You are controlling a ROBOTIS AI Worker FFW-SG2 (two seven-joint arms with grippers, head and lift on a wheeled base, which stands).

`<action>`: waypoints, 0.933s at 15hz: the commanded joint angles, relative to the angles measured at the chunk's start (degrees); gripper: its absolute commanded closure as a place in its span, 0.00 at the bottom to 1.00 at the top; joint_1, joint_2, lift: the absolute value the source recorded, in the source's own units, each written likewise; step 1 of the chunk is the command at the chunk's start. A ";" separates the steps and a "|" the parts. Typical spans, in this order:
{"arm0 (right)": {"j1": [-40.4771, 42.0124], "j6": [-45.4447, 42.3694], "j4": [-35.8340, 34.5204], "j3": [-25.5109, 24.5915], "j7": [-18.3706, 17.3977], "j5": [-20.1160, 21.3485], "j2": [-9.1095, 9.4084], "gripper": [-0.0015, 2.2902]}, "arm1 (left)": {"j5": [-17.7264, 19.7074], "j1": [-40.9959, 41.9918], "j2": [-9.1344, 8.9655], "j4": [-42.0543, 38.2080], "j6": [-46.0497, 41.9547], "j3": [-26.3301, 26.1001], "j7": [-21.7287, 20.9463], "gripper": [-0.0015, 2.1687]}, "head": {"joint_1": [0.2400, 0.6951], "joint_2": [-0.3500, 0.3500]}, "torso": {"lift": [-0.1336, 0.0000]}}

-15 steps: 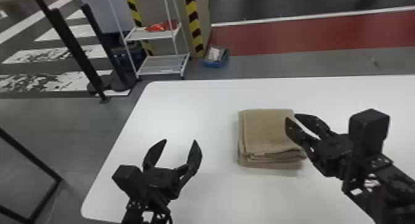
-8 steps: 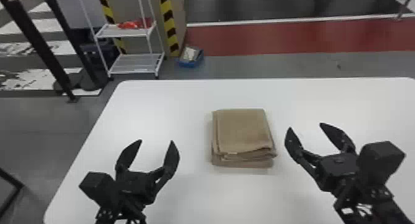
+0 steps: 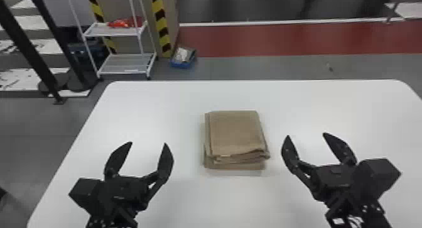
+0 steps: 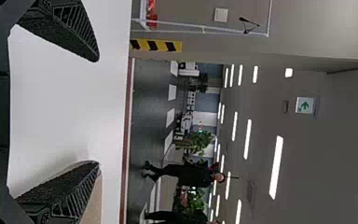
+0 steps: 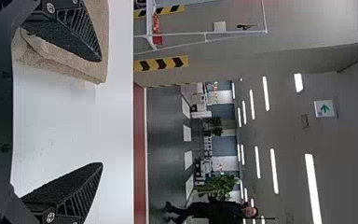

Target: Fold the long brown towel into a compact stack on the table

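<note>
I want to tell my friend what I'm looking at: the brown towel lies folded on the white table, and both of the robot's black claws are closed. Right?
Not quite: the head view shows the left gripper and the right gripper both open, fingers well apart. The brown towel does lie folded on the white table.

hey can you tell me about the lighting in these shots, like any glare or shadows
Head view: a faint, soft shadow edges the folded towel on the pale table; left wrist view: the ceiling lights glare as white bars; right wrist view: similar bright bars overhead.
</note>
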 commanded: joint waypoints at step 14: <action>0.42 0.03 0.55 -1.07 -0.95 -1.49 0.05 0.04 | 0.45 0.04 -0.09 -0.01 -0.53 0.34 -0.10 0.04 | 1.00 0.60 | 0.08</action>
